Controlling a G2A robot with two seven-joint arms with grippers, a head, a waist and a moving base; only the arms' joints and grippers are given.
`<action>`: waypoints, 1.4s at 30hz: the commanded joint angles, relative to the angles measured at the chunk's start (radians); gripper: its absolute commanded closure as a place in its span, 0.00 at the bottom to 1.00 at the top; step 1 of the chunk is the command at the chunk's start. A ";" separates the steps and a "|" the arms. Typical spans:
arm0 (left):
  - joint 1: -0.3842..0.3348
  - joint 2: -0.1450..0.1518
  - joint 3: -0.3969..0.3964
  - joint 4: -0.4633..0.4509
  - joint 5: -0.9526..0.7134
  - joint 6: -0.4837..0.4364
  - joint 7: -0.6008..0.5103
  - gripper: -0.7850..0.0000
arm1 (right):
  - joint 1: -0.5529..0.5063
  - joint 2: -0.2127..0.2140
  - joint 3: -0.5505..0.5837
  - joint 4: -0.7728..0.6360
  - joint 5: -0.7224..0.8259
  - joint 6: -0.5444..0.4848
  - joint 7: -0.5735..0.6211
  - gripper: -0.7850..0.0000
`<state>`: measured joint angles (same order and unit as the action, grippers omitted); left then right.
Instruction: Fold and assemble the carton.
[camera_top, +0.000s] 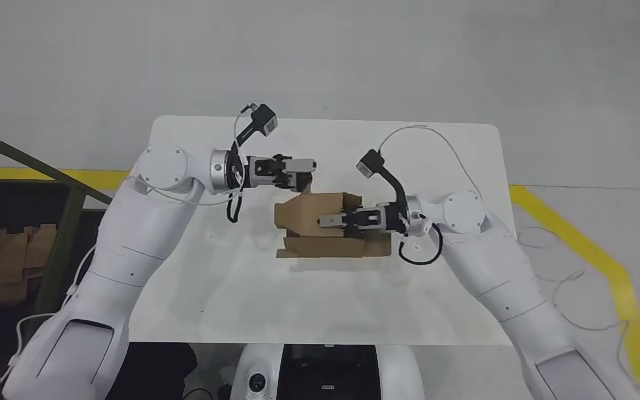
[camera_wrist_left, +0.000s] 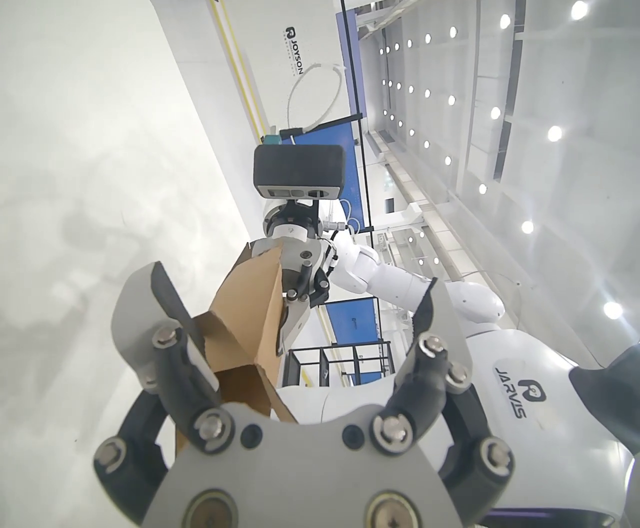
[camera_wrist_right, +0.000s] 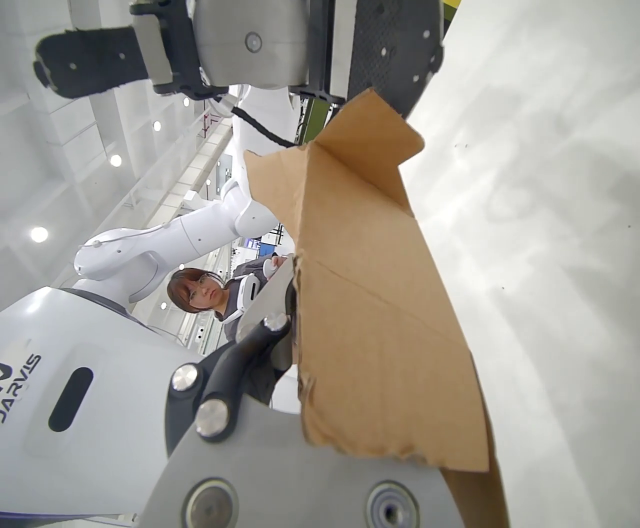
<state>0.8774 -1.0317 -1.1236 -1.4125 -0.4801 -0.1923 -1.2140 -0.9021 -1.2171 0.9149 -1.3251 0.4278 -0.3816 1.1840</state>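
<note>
Near edge: white table (camera_top: 200, 280), seen from the top view. The carton (camera_top: 318, 222) hangs above mid-table. It is brown cardboard, partly opened out. One flat panel hangs above the table on the side nearest the robot, and the raised part is behind it.

Next out: the right gripper (camera_top: 345, 221) comes in from the right side and meets the carton's upper part. In its own wrist view we see one metal finger (camera_wrist_right: 272, 300) pressed against the cardboard wall, which has a ragged edge there. The other finger is hidden behind the wall. From the left wrist view this same gripper has its fingers drawn together onto an upright flap. We note it as clamped on the carton.

In the right wrist view the clamped panel runs along above the tabletop and ends in a folded corner flap that points up.

Farthest: the left gripper (camera_top: 305, 170) is at the carton's far left corner, above the table. Its fingers are wide apart. In its own wrist view the dark pad of one finger (camera_wrist_left: 175, 320) is just beside the carton's flap edge, and we cannot tell whether it touches. The other finger stands well clear of the cardboard. The flap edge lies between the two fingers, close to the first.
</note>
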 joint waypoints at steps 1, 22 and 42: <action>-0.003 -0.001 0.004 -0.002 -0.003 0.001 -0.001 0.00 | 0.002 -0.001 -0.002 0.001 0.001 -0.001 0.002 1.00; 0.013 0.000 -0.009 -0.010 -0.004 -0.015 0.003 0.00 | -0.012 0.002 0.026 0.013 0.027 -0.006 -0.007 1.00; 0.062 0.013 -0.053 -0.097 0.009 -0.003 0.002 0.00 | -0.049 0.011 0.091 -0.021 0.025 0.067 -0.155 1.00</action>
<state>0.9382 -1.0188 -1.1779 -1.5077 -0.4737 -0.1963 -1.2120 -0.9504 -1.2061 1.0032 -1.3468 0.4494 -0.3158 1.0334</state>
